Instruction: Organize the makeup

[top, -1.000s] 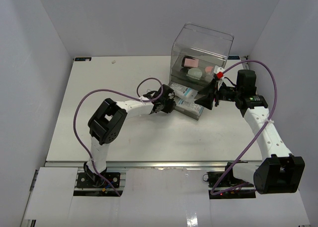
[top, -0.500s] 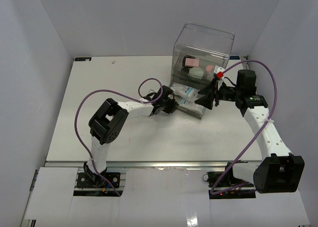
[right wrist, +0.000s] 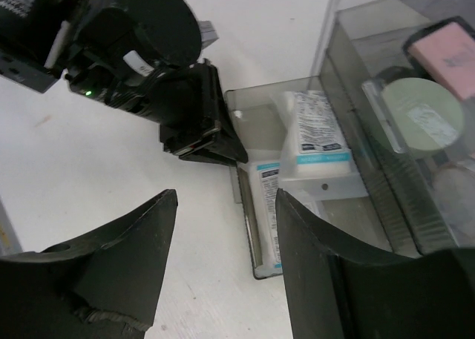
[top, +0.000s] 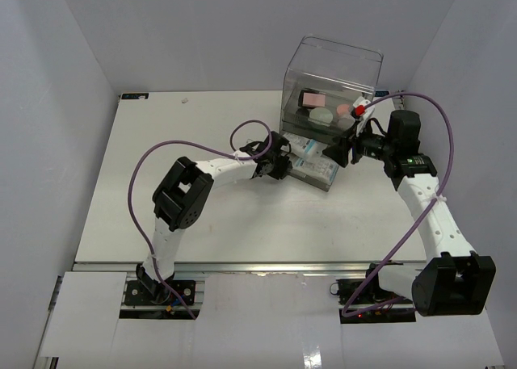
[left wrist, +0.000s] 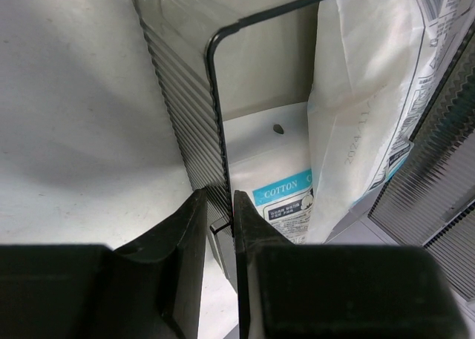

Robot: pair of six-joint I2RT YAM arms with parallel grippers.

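Fingers of the left gripper (left wrist: 221, 219) are pinched tight on the ribbed grey front wall of the drawer (left wrist: 185, 109). Only the left wrist view makes this grip plain; from above, that gripper merely sits against the drawer's left front corner. The same close view reads the word COTTON on a white-and-blue packet (left wrist: 271, 179) lying flat just inside the wall. A second packet (left wrist: 364, 94), crinkled, rises beside it; whether it leans or stands on edge I cannot tell.

The right wrist view shows the right gripper (right wrist: 223, 257) with its jaws wide apart and nothing between them, hanging above the drawer's right end. It also shows both packets side by side in the drawer, their long axes parallel to the front wall. The pink palette (right wrist: 449, 53) and a pale green round compact (right wrist: 415, 113) lie on the level above.

The overhead view shows the drawer standing out from the foot of the clear box (top: 339, 66) toward the arms. There the packets' long axes run left to right across the table.
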